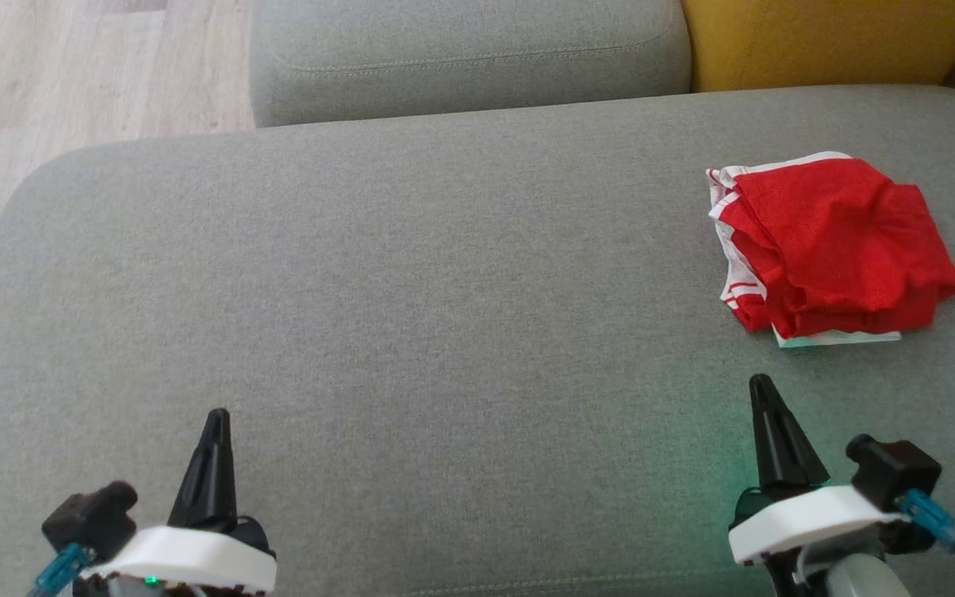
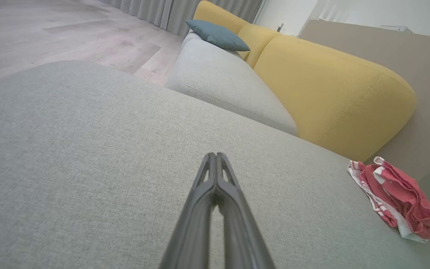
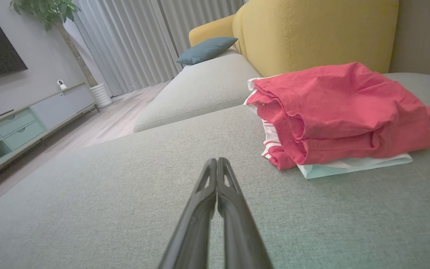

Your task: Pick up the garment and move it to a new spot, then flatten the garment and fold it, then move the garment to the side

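A red garment (image 1: 834, 245) with white striped trim lies in a rumpled, folded heap at the right side of the grey sofa seat (image 1: 411, 332). It also appears at the far right of the left wrist view as the garment (image 2: 398, 198), and large and close in the right wrist view as the garment (image 3: 345, 112). My right gripper (image 1: 763, 385) is shut and empty, just in front of the heap and apart from it. Far to the left, my left gripper (image 1: 216, 419) is shut and empty over bare cushion. Both pairs of fingertips (image 2: 215, 157) (image 3: 217, 162) press together.
A second grey seat cushion (image 1: 469, 54) lies beyond the seat, with a yellow backrest (image 1: 826, 41) at the back right. Wooden floor (image 1: 46, 91) drops off past the seat's left edge. A blue pillow (image 3: 205, 48), curtains and a TV cabinet (image 3: 24, 119) stand farther off.
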